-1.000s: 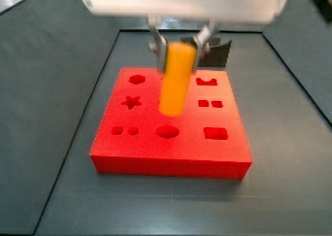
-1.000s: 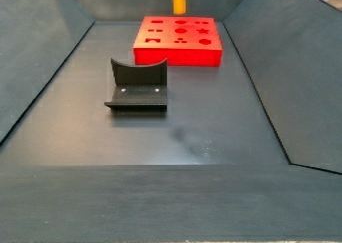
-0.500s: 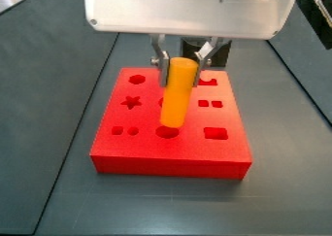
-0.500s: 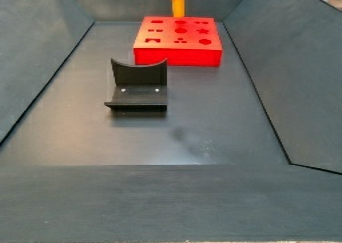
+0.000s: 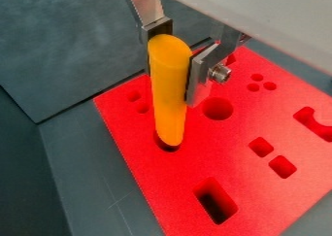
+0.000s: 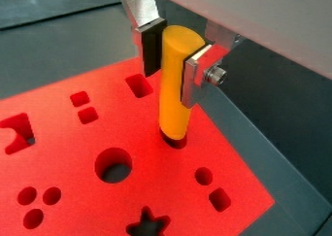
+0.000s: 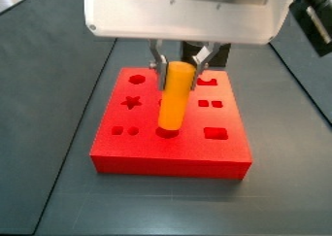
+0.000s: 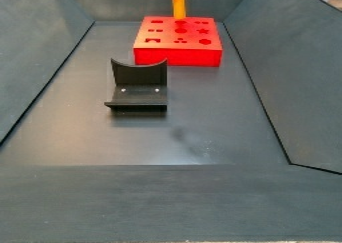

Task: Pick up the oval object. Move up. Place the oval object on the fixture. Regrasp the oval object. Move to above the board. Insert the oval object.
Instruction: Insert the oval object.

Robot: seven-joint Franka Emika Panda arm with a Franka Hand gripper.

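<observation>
Both wrist views show the gripper (image 5: 180, 57) over the board (image 5: 279, 196), fingers (image 6: 196, 75) clamped on the upright oval object (image 5: 168, 89), its lower tip just above a recess, so insertion looks about to start and next calls for pressing straight down before releasing.

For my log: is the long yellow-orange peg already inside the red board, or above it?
Above it: yellow-orange peg, clamped by gripper, has its tip just above the hole in red board.
</observation>
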